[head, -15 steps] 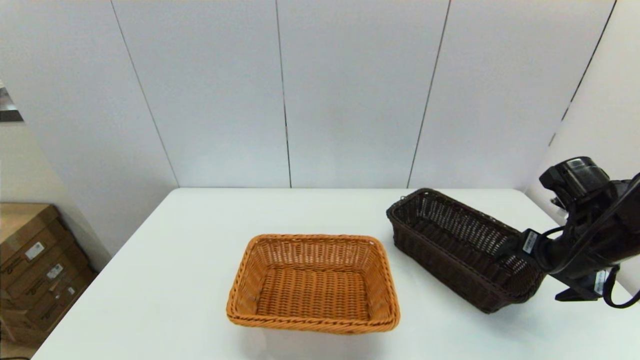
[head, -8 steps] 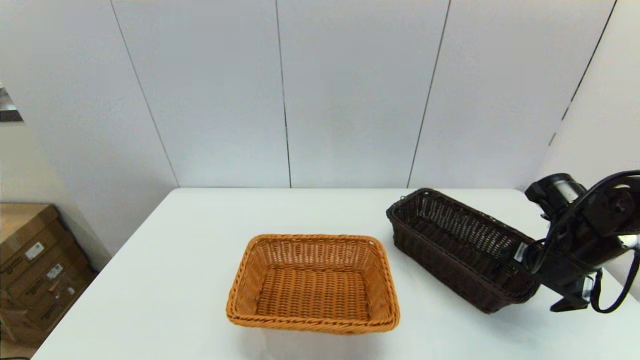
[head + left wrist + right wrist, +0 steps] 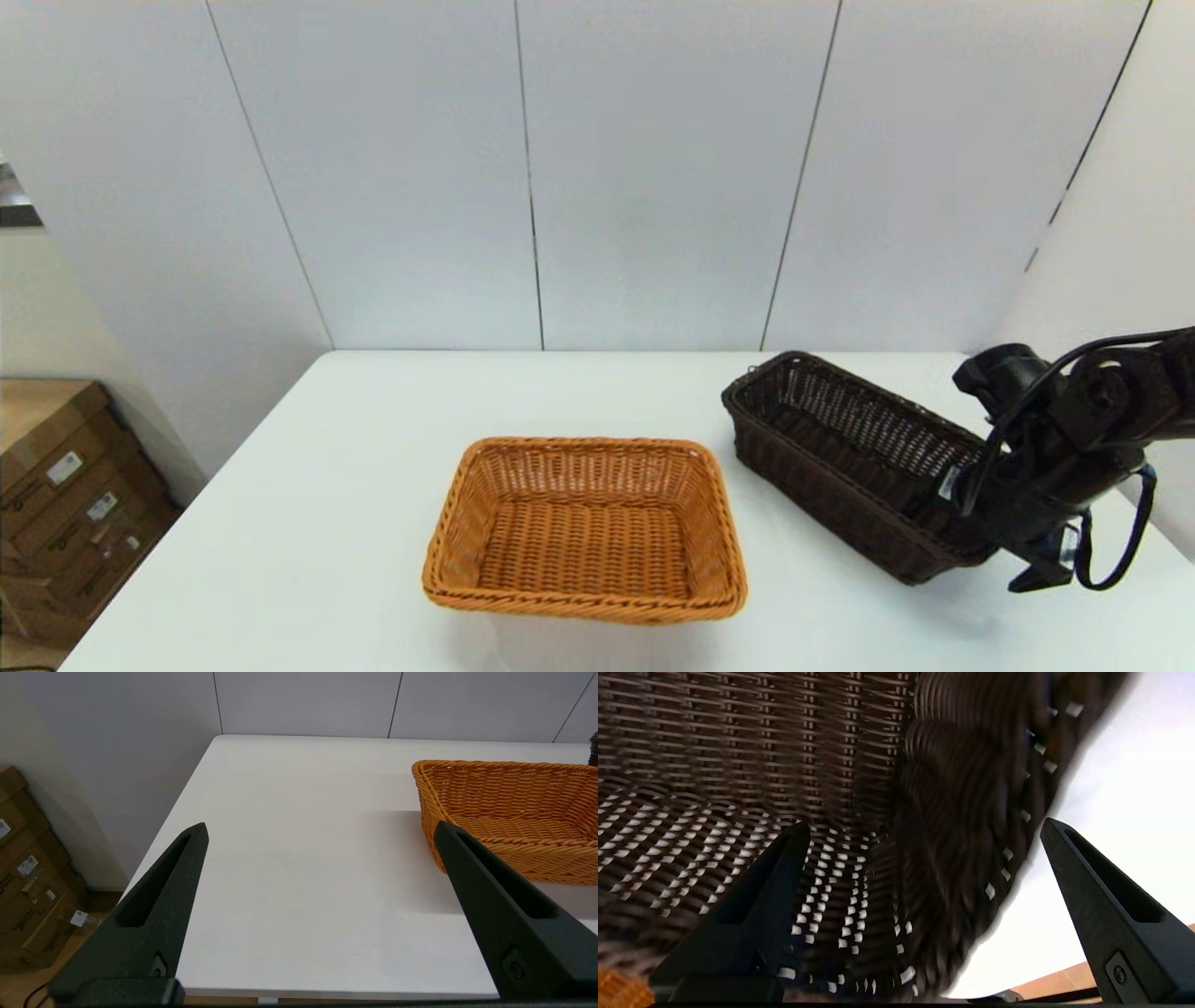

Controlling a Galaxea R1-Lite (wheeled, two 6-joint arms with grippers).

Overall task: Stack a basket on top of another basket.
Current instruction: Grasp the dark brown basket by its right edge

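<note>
Currently the left tool (image 3: 317, 830) is parked off the surface's (image 3: 327, 485) left front corner, fingers spread wide and holding nothing. Near the middle of the front edge sits the orange-tan basket (image 3: 585, 528), flat and empty. Toward the right edge lies the dark brown basket (image 3: 854, 462), set diagonally. The right tool (image 3: 924, 828) is at its near end, fingers apart, one inside the weave and one outside, so the rolled rim stands between them. For a good grasp, I think it should seat the rim deep before closing, then lift level, because a long basket held at one end may sag or swing.
</note>
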